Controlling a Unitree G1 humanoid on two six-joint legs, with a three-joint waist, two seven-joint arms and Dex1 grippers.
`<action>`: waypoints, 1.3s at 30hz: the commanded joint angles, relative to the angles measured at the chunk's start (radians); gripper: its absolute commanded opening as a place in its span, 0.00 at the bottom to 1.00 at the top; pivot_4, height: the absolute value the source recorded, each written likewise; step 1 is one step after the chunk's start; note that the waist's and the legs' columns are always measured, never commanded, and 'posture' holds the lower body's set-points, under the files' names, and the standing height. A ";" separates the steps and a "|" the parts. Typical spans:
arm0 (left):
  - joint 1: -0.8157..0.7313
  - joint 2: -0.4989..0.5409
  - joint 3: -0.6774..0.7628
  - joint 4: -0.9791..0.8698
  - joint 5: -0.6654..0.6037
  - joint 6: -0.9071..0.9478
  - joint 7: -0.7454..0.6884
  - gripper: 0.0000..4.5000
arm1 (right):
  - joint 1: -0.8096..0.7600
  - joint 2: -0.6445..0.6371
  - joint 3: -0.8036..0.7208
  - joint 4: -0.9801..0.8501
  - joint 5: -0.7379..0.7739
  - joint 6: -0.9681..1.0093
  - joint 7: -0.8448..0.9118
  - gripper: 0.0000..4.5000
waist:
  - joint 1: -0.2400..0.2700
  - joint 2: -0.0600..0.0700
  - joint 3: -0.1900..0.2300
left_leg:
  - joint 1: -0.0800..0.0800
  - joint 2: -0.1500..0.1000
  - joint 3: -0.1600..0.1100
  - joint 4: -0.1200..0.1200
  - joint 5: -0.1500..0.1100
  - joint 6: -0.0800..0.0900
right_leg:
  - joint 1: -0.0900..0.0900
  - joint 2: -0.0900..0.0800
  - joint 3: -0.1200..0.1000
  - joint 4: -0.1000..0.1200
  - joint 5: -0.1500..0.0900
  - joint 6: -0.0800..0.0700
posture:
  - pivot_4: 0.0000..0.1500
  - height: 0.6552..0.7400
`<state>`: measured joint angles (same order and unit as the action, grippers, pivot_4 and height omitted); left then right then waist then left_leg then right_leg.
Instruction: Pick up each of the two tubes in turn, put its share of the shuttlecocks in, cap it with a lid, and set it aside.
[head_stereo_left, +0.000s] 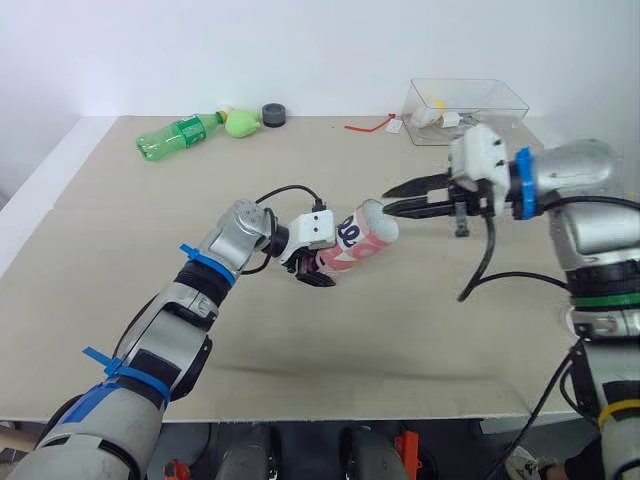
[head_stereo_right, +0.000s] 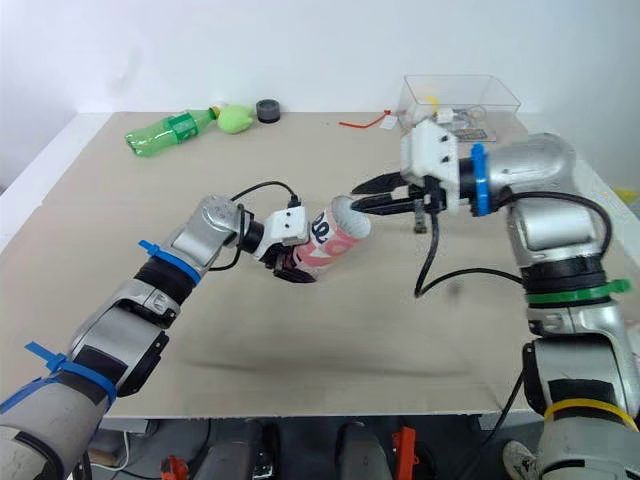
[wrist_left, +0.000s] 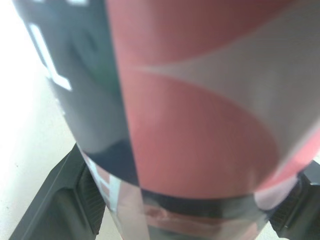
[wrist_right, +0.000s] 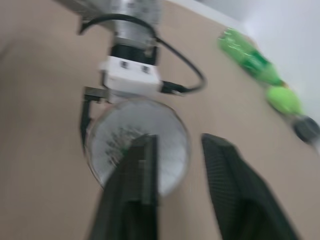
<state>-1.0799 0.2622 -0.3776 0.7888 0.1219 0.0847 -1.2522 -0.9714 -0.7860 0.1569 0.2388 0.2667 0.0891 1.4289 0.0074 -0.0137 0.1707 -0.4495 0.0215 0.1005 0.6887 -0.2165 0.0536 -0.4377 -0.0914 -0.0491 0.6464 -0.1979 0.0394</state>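
Note:
A pink and white tube (head_stereo_left: 358, 240) with dark lettering hangs tilted above the table (head_stereo_left: 420, 320), its open mouth turned to the right. My left gripper (head_stereo_left: 320, 264) is shut on its lower body, and the tube's wall (wrist_left: 200, 125) sits between the two fingers (wrist_left: 75, 200). In the right wrist view the tube's mouth (wrist_right: 165, 150) shows a white feathery inside. My right gripper (head_stereo_left: 390, 200) is open with its tips right at that mouth; one finger (wrist_right: 137, 185) crosses the rim, and nothing is held between the fingers.
At the table's far side lie a green bottle (head_stereo_left: 180, 135), a light green object (head_stereo_left: 240, 122) and a dark round cap-like piece (head_stereo_left: 273, 115). A clear plastic box (head_stereo_left: 500, 100) holding small items stands at the back right, with a red strip (head_stereo_left: 368, 125) beside it.

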 joint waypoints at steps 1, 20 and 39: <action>-0.027 0.002 -0.004 -0.008 0.014 0.000 -0.002 0.81 | -0.069 0.016 0.053 0.029 -0.063 -0.082 0.068 0.01 | 0.000 0.000 0.000 | 0.000 0.000 0.000 0.000 0.000 0.000 | 0.000 0.000 0.000 0.000 0.000 0.000 | 1.00 1.00; -0.034 -0.008 0.009 -0.066 -0.009 0.059 -0.028 0.81 | -0.194 0.214 0.299 0.283 -0.360 -0.341 0.131 0.01 | -0.002 0.000 0.000 | -0.002 0.000 0.001 0.001 0.000 -0.001 | -0.002 0.001 0.001 0.001 0.000 0.001 | 1.00 1.00; 0.005 0.002 0.015 -0.058 -0.008 0.042 0.005 0.81 | -0.172 0.010 -0.072 0.085 0.087 0.199 0.145 0.01 | 0.000 0.000 0.001 | -0.005 0.006 -0.001 0.000 0.003 -0.005 | -0.004 0.007 0.001 0.001 0.003 -0.005 | 1.00 1.00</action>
<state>-1.0689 0.2679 -0.3669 0.7389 0.1165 0.1468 -1.2562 -1.1506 -0.7460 0.1551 0.3660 0.3008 0.2365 1.5700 0.0070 -0.0133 0.1713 -0.4542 0.0276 0.0990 0.6889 -0.2134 0.0483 -0.4422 -0.0845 -0.0484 0.6475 -0.1953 0.0340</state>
